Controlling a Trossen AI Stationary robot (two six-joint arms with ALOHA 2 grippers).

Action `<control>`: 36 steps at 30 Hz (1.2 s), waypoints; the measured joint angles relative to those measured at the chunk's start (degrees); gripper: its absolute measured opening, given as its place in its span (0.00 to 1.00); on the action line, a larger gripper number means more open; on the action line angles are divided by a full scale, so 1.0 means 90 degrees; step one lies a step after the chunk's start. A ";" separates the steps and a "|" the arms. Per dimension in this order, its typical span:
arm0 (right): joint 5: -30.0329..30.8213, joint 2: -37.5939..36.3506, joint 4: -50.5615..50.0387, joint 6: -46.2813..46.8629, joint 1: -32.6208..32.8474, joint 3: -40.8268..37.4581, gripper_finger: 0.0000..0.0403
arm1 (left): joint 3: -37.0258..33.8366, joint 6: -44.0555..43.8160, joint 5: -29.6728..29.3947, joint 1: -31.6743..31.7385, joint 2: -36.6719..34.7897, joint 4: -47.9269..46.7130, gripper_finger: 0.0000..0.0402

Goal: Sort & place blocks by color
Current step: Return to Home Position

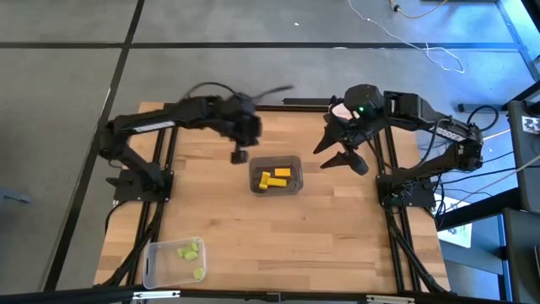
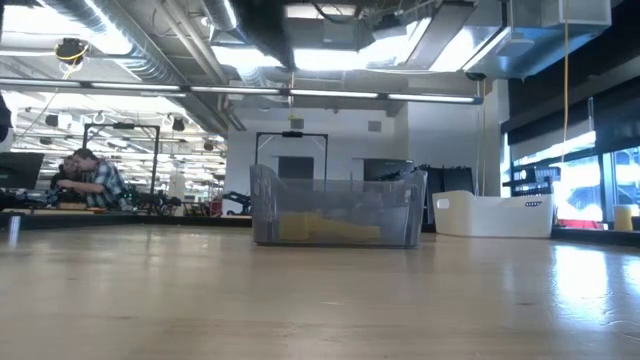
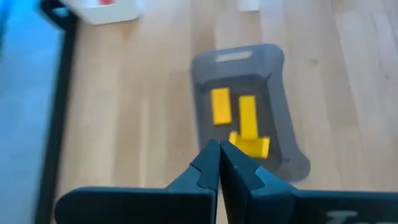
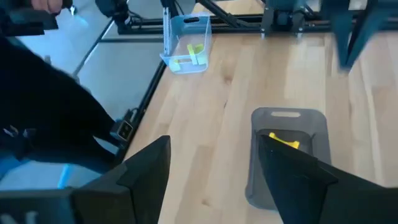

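Note:
Three yellow blocks (image 1: 274, 177) lie in a grey bin (image 1: 294, 160) at the table's middle. They also show in the left wrist view as yellow blocks (image 3: 247, 119). Light green blocks (image 1: 191, 252) lie in a clear bin (image 1: 156, 262) at the near left corner. My left gripper (image 1: 239, 155) hangs shut above the table just left of the grey bin's far end, with nothing between its fingers (image 3: 219, 160). My right gripper (image 1: 342, 152) is open and raised right of the grey bin, and holds nothing (image 4: 214, 168).
A white bin (image 2: 490, 214) stands at the far right, partly under my right arm (image 1: 339, 110); something red shows in it (image 3: 104, 4). Bare wood lies between the grey and clear bins. People sit in the room beyond the table (image 2: 90, 175).

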 joint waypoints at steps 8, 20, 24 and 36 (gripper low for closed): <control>0.0067 0.0087 0.0002 0.0554 0.0000 0.0000 0.60 | 0.0086 -0.0343 -0.0466 0.0333 -0.1560 -0.0726 0.00; 0.0274 0.0268 0.0247 0.0316 0.0041 0.0000 0.58 | 0.0084 -0.1360 -0.0632 0.0429 -0.3689 -0.1699 0.00; 0.0360 0.0335 0.0198 0.0321 0.0040 0.0000 0.58 | 0.0079 -0.1522 -0.0629 0.0427 -0.4196 -0.2267 0.00; 0.0516 0.0420 0.0325 -0.0076 0.0249 0.0000 0.48 | 0.0062 -0.1994 -0.0580 0.0427 -0.6344 -0.2715 0.00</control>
